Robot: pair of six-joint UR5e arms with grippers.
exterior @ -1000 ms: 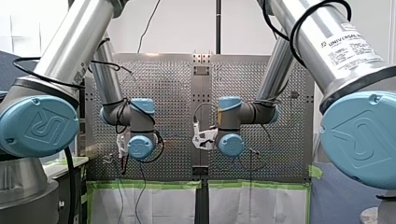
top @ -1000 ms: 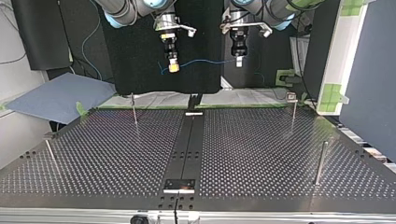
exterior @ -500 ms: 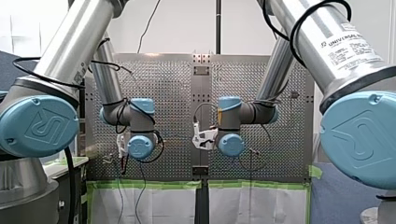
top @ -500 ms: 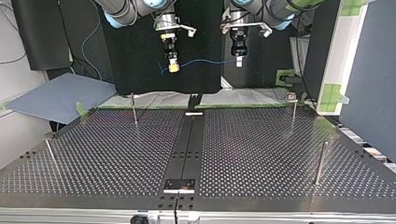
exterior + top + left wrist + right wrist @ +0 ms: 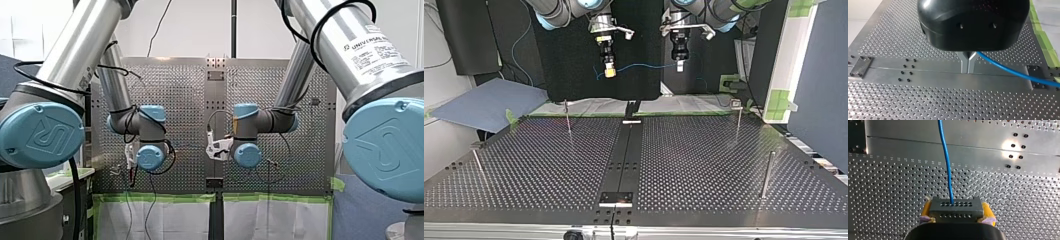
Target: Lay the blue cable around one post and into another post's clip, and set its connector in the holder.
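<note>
The right gripper [image 5: 956,207] is clamping the connector [image 5: 955,211] between its yellow pads [image 5: 986,209], the blue cable [image 5: 946,162] running ahead from it. The left gripper [image 5: 968,63] is pinching that cable in closed metal fingers [image 5: 964,62], both hanging in the top view's upper middle.

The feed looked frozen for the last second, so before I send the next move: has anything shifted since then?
Nothing has visibly changed. My right tool stays shut on the connector, my left tool stays shut on the blue cable, and both hang above the table where they were, with the cable strung between them.
</note>
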